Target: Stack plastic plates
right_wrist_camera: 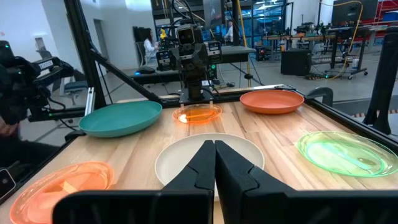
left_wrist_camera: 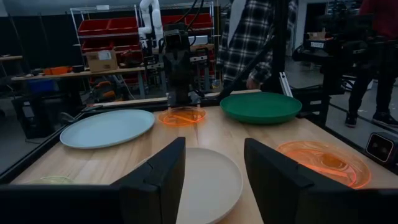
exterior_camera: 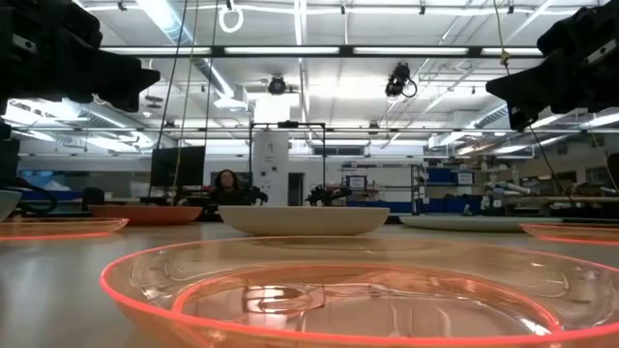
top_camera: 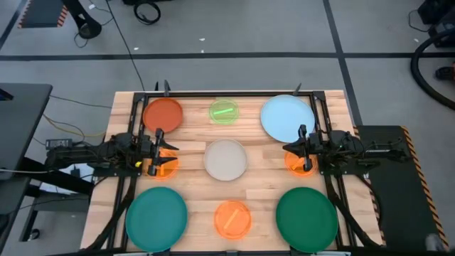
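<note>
Several round plates lie flat on the wooden table (top_camera: 192,142). Red-orange (top_camera: 163,114), neon-green (top_camera: 224,112) and light-blue (top_camera: 287,118) sit along the far side. Beige (top_camera: 226,159) lies in the middle. Teal (top_camera: 156,217), translucent orange (top_camera: 232,218) and dark green (top_camera: 306,218) lie along the near side. My left gripper (top_camera: 162,151) hangs open above another translucent orange plate (top_camera: 165,166) and points at the beige plate (left_wrist_camera: 208,180). My right gripper (top_camera: 300,151) hangs shut above a further translucent orange plate (top_camera: 296,163) and faces the beige plate (right_wrist_camera: 186,155).
A dark frame (top_camera: 213,94) runs around the table's edges, with both arm bases at its sides. Bare wood shows between the plates, around the beige one. People stand in the room beyond the table (left_wrist_camera: 249,43).
</note>
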Tool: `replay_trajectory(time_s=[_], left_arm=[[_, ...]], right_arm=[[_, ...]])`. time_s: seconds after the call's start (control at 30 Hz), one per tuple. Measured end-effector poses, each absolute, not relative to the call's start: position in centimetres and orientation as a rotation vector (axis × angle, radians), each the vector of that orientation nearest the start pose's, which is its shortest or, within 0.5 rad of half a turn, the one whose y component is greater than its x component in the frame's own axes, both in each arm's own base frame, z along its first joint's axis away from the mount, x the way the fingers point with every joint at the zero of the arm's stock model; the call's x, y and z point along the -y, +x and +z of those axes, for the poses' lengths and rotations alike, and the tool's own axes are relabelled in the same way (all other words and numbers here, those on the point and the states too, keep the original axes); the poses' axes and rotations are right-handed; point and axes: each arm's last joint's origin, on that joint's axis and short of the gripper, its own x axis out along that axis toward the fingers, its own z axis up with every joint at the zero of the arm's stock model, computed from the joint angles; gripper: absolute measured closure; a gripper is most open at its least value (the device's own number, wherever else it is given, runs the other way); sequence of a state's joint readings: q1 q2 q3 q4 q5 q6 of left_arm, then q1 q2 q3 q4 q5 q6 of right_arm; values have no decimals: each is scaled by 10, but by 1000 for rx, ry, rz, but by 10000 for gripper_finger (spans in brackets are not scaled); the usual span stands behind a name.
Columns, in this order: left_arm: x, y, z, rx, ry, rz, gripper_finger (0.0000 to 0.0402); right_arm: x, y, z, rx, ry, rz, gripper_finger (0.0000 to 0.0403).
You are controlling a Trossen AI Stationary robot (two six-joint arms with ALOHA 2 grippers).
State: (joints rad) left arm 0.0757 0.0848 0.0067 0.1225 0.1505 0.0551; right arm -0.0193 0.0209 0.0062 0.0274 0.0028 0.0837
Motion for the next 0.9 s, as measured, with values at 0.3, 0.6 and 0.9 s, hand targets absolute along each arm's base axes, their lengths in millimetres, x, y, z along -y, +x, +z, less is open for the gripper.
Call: replay_trajectory(time_s=[0.3, 0.6, 0.9], left_arm=[[-3, 102, 171, 46, 60, -74, 230], [-3, 102, 171, 47, 60, -74, 230], [-3, 102, 171, 47, 60, -74, 230]], right_arm=[[2, 99, 167, 13, 84, -22, 391], [2, 99, 167, 14, 84, -22, 391], [3, 99, 166, 0, -318, -44, 391]])
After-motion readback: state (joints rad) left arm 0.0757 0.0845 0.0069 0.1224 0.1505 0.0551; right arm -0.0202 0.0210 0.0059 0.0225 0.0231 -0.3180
